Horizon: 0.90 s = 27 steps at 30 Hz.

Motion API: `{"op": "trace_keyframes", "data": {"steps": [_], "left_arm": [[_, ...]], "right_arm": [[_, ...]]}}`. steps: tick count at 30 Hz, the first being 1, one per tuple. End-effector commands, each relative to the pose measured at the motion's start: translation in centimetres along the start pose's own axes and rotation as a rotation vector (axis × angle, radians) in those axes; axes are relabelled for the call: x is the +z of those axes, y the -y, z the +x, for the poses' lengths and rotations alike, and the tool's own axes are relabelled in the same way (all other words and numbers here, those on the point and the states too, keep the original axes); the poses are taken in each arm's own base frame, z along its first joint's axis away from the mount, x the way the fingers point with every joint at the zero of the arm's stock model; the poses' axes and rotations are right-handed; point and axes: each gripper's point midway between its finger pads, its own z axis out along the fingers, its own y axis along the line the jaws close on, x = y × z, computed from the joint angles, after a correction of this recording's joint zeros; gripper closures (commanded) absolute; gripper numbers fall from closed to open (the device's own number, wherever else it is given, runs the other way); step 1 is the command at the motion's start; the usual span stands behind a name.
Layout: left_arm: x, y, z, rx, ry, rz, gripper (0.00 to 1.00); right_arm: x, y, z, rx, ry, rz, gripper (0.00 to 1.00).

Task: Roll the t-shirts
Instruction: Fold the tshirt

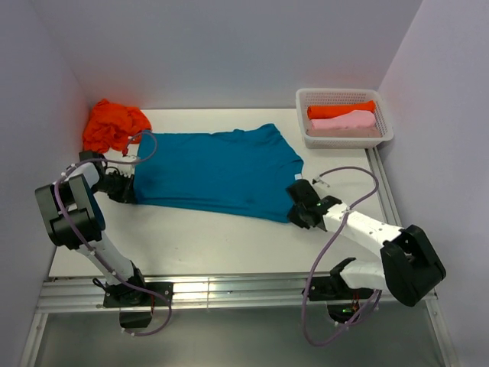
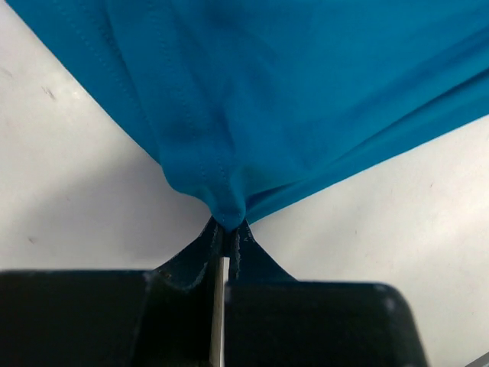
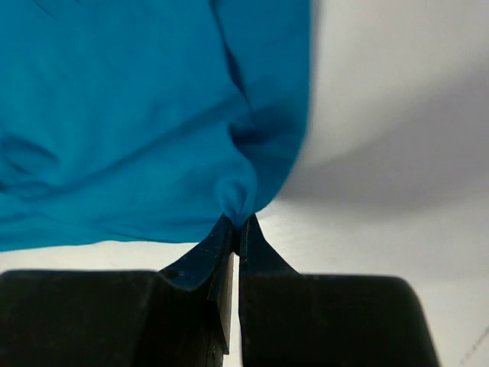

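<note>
A teal-blue t-shirt [image 1: 218, 168] lies spread across the middle of the table. My left gripper [image 1: 128, 189] is shut on its near left corner, and the pinched fabric [image 2: 229, 210] bunches at the fingertips in the left wrist view. My right gripper [image 1: 296, 205] is shut on its near right corner, with cloth [image 3: 241, 200] gathered between the tips in the right wrist view. An orange-red t-shirt [image 1: 113, 125] lies crumpled at the back left. A rolled orange-red shirt [image 1: 340, 109] and a rolled pale pink shirt [image 1: 344, 121] lie in the basket.
A white mesh basket [image 1: 306, 103] stands at the back right. White walls close in the back and both sides. A metal rail [image 1: 229, 292] runs along the near edge by the arm bases.
</note>
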Motion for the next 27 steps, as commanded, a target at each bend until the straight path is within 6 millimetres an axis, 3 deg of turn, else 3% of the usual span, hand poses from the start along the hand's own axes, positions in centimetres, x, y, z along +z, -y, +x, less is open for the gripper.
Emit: {"op": "trace_keyframes", "data": {"steps": [1, 8, 15, 20, 23, 27], "left_arm": [[-1.1, -0.2, 2.7, 0.05, -0.083, -0.063, 1.0], [-2.4, 0.4, 4.8, 0.016, -0.118, -0.055, 1.0], [-3.3, 0.7, 6.4, -0.007, -0.152, -0.047, 1.0], [-3.5, 1.1, 7.8, -0.022, -0.184, -0.018, 1.0], [-3.8, 1.4, 8.0, -0.023, -0.19, -0.002, 0.91], [-4.5, 1.6, 7.1, -0.031, -0.169, 0.027, 0.64]], "right_arm": [[-0.3, 2.1, 2.7, 0.045, -0.051, 0.067, 1.0], [-1.6, 5.1, 5.9, 0.098, -0.102, 0.074, 1.0], [-3.2, 6.1, 6.4, 0.158, -0.105, 0.013, 1.0], [-3.3, 7.5, 7.6, 0.179, -0.126, 0.005, 1.0], [-3.5, 7.2, 7.8, 0.179, -0.132, -0.03, 0.95], [-3.8, 6.9, 7.5, 0.179, -0.123, -0.058, 0.68]]}}
